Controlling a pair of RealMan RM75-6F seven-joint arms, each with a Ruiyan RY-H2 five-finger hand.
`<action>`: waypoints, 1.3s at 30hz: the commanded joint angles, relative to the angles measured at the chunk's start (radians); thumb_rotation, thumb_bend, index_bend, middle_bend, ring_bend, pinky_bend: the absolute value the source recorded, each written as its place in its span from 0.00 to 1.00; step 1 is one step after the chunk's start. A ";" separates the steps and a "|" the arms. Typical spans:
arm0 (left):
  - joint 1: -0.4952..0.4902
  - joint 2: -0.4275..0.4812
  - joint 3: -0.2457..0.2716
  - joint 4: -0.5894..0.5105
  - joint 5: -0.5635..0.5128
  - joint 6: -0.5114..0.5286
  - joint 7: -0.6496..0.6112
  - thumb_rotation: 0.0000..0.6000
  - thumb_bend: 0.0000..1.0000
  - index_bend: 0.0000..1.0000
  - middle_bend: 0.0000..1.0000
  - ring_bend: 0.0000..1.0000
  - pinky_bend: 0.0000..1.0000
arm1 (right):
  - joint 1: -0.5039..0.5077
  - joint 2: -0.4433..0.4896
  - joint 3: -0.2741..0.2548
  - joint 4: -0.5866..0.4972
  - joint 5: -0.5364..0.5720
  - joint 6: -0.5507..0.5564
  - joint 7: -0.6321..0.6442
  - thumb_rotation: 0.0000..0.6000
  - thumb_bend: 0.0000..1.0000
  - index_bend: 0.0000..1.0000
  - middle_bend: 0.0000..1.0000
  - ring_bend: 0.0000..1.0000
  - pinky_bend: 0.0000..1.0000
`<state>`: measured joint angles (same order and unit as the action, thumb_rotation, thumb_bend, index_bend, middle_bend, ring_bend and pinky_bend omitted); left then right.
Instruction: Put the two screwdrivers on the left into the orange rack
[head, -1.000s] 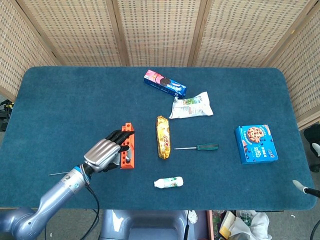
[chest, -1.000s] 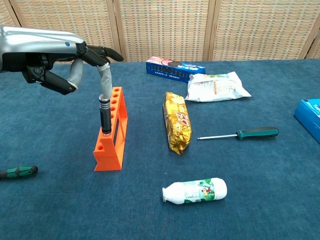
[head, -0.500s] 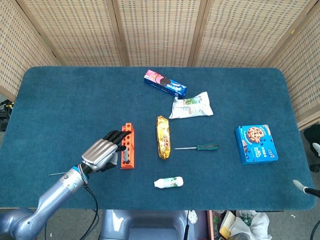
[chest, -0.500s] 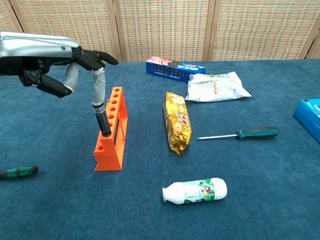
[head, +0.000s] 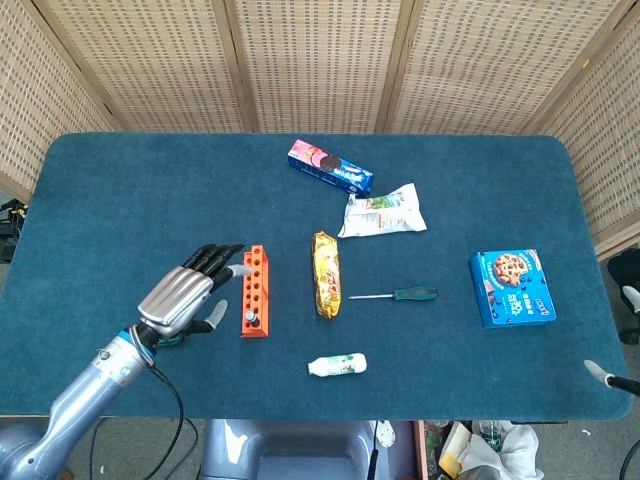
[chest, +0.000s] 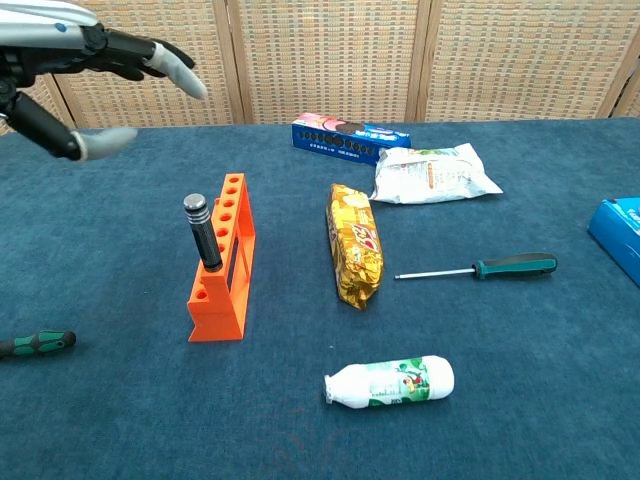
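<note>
One screwdriver (chest: 36, 343) near table edge (chest: 8, 420)

Table (head: 150, 190) is covered in a deep blue carpet-like cloth with rounded corners at the far side. Behind it there's a folding screen (head: 320, 60) of woven tan cane panels in light wooden frames, and it wraps around both sides too. Lighting is even and bright, barely any shadows. Some clutter and cables (head: 470, 445) sit on the floor below the near edge.

Three screwdrivers (chest: 204, 232) (chest: 36, 343) (chest: 478, 268); one rack (chest: 226, 262); five snacks (chest: 353, 243) (chest: 347, 138) (chest: 434, 173) (chest: 392, 381) (head: 511, 288)
</note>
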<state>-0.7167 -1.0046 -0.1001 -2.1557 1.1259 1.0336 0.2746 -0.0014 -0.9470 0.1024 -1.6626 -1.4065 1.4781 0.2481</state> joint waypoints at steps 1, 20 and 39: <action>0.051 0.030 0.044 -0.023 -0.012 0.082 0.115 1.00 0.00 0.13 0.00 0.00 0.00 | 0.000 0.001 0.000 -0.001 -0.001 0.001 0.001 1.00 0.00 0.00 0.00 0.00 0.00; 0.250 -0.195 0.160 0.250 -0.079 0.209 0.172 1.00 0.10 0.43 0.00 0.00 0.00 | 0.000 -0.001 -0.009 -0.009 -0.018 0.003 -0.010 1.00 0.00 0.00 0.00 0.00 0.00; 0.261 -0.344 0.123 0.453 -0.131 0.111 0.152 1.00 0.21 0.43 0.00 0.00 0.00 | 0.003 -0.001 -0.010 -0.007 -0.014 -0.003 -0.009 1.00 0.00 0.00 0.00 0.00 0.00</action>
<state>-0.4517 -1.3327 0.0255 -1.7184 1.0020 1.1601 0.4301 0.0013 -0.9481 0.0922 -1.6701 -1.4210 1.4754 0.2393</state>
